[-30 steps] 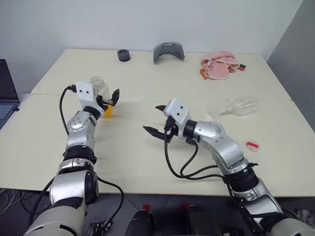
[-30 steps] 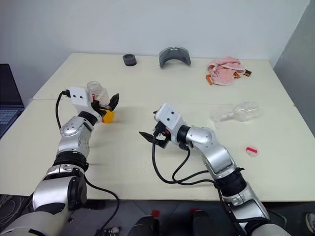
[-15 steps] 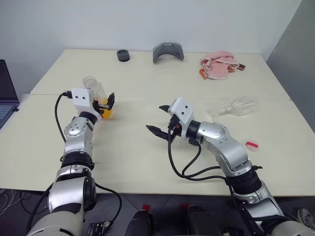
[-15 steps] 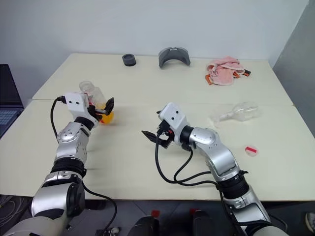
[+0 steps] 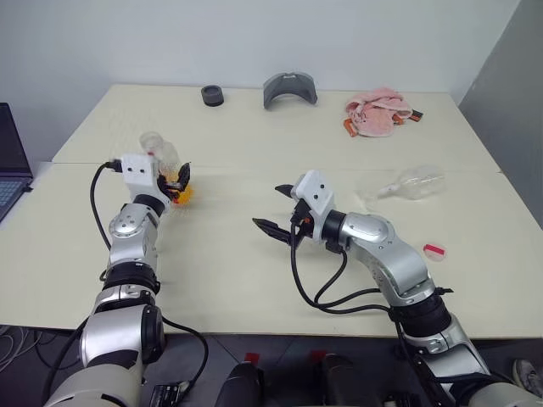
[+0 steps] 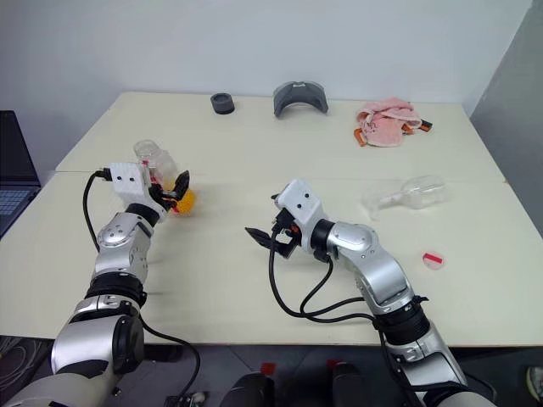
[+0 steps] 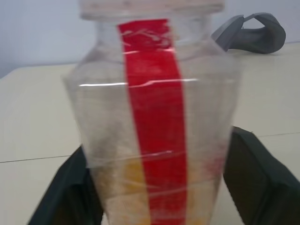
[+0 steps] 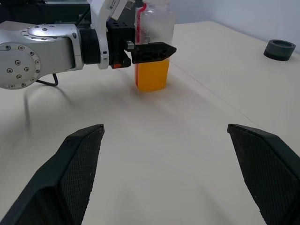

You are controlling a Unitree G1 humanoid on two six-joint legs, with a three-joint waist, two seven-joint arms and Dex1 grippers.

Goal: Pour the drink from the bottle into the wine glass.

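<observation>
The bottle [image 5: 161, 153], clear plastic with a red strip down its side, stands upright at the left of the table [image 5: 237, 254]. The orange drink [image 5: 184, 194] fills its lower part. My left gripper [image 5: 172, 175] is closing on the bottle, one black finger [image 7: 255, 173] at each side. The wine glass [image 5: 411, 183] lies on its side at the right, apart from both grippers. My right gripper [image 5: 268, 204] hovers open over the table's middle, pointing toward the bottle [image 8: 153, 42], with nothing between its fingers.
A small red-and-white round piece [image 5: 434, 249] lies near the right front. At the back are a black ring [image 5: 213, 95], a grey curved piece [image 5: 290, 87] and a pink cloth [image 5: 377, 113]. A laptop [image 5: 10, 161] sits off the left edge.
My left gripper's fingers have closed in from wide open toward the bottle's sides, and the hand has shifted slightly left. The right gripper has stayed in place, open.
</observation>
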